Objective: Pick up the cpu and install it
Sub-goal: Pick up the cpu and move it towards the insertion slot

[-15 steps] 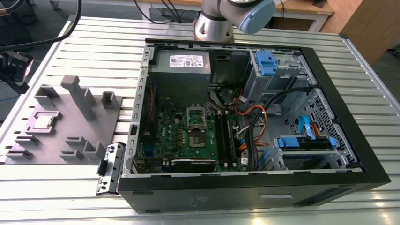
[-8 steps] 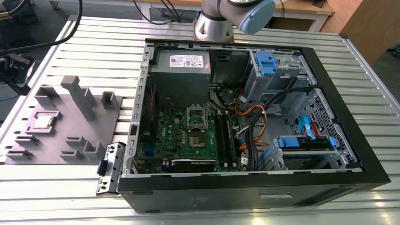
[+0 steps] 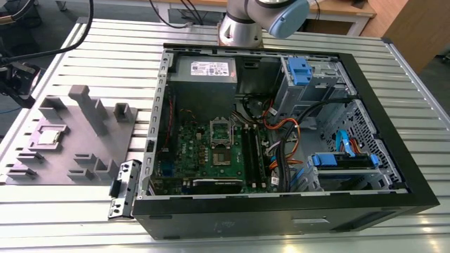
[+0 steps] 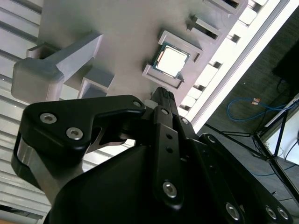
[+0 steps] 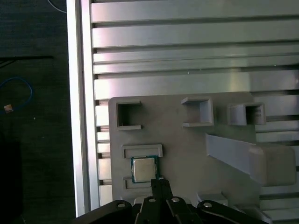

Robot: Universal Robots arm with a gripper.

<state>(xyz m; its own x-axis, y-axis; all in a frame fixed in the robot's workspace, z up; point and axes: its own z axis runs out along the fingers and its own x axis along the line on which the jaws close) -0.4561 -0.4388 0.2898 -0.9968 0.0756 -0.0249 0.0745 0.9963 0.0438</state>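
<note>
**End effector.** My gripper [image 5: 161, 183] is closed. Its fingertips meet with nothing between them, as seen in both wrist views [image 4: 163, 94].

**Position.** I hold the gripper over the grey tray [image 5: 177, 149], near one edge of the tray. In the second wrist view the closed tips line up just beside the cpu's pocket and stay apart from the chip itself. They are several centimetres above the tray.

**Task part.** The cpu [image 5: 143, 169] lies flat in a shallow pocket on the tray, metal top up, between two low raised brackets. The second wrist view shows it seated squarely [image 4: 172, 61]. In the exterior view it sits on the tray's half farthest from the computer case [image 3: 48, 138].

**Surroundings.**
- The tray [image 3: 70, 145] rests on the slatted metal table [image 3: 70, 211] and carries several upright grey blocks.
- The open computer case [image 3: 401, 153] lies just beside the tray, on the exterior view's right of it.
- Inside the case, the motherboard [image 3: 211, 153] carries the socket [image 3: 221, 130], well apart from the tray.
</note>
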